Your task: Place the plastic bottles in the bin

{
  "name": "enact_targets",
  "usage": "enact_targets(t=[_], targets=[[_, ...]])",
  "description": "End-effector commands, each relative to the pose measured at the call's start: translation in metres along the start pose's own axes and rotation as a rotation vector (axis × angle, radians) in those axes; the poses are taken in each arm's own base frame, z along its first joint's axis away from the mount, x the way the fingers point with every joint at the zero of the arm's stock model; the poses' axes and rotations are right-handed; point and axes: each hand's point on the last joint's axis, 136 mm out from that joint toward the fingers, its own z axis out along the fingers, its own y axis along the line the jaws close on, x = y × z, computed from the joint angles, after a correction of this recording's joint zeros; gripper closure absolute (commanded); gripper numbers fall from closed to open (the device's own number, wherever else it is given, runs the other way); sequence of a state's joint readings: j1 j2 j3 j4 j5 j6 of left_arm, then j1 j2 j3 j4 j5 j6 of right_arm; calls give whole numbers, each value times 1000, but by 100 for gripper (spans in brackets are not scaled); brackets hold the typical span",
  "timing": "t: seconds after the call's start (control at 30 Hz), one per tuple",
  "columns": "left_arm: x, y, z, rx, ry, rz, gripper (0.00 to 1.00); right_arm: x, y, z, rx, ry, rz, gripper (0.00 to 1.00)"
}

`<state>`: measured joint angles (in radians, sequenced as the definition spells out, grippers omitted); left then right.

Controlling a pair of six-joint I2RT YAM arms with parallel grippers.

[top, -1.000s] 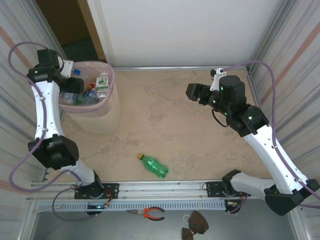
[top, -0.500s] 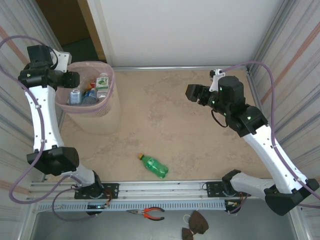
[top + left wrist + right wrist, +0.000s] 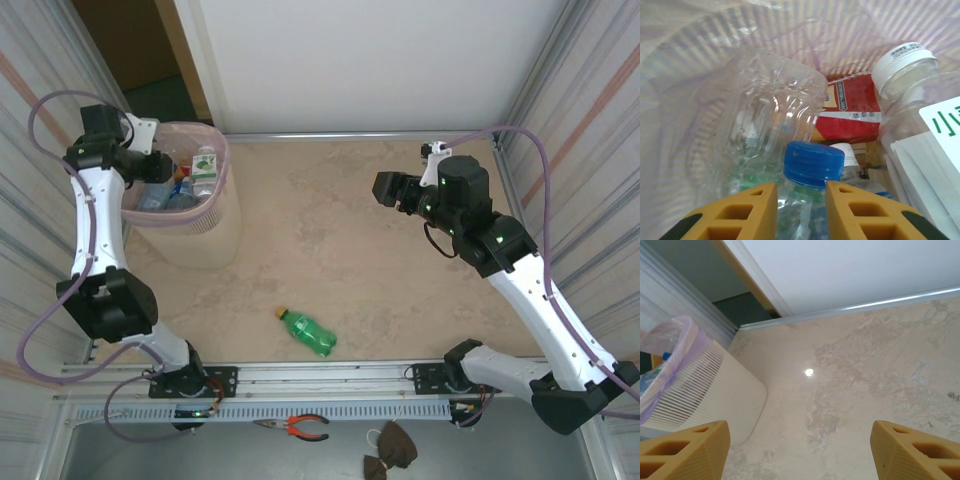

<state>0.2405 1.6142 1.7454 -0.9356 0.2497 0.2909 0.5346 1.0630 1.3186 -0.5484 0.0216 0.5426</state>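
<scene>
Green bottle (image 3: 308, 332) shifted, top view? (K)
No. It lies on the tabletop (image 3: 350, 260) by the front rail, well apart from the bin (image 3: 200, 240). Left tool (image 3: 160, 168), over the bin mouth, has just closed. Right tool (image 3: 385, 187) unmoved. (M)
Left wrist? (K)
Left tool (image 3: 800, 200) narrowed inside the bin (image 3: 700, 45); blue-capped bottle (image 3: 812, 162) beyond it, no grip evident. Reads as a grasp attempt. (M)
Right wrist? (K)
Right tool (image 3: 800, 440) wide open, empty. Bin (image 3: 705, 385) at left. One bottle remains. (M)

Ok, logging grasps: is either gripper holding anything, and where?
Right gripper holds nothing. Left gripper straddles the blue-capped bottle below its cap; grip cannot be told.
</scene>
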Motion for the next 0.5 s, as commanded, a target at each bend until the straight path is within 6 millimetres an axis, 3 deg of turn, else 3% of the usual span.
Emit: enact_targets(t=[0.0, 0.27, 0.47], targets=[[25, -22, 6, 115, 60, -75, 68, 5, 2, -1, -18, 14, 12, 27], [4, -37, -11, 194, -41, -111, 61, 12, 12, 5, -56, 51, -12, 27], [-14, -38, -42, 165, -136, -107, 56, 32, 32, 10, -96, 140, -103, 28]])
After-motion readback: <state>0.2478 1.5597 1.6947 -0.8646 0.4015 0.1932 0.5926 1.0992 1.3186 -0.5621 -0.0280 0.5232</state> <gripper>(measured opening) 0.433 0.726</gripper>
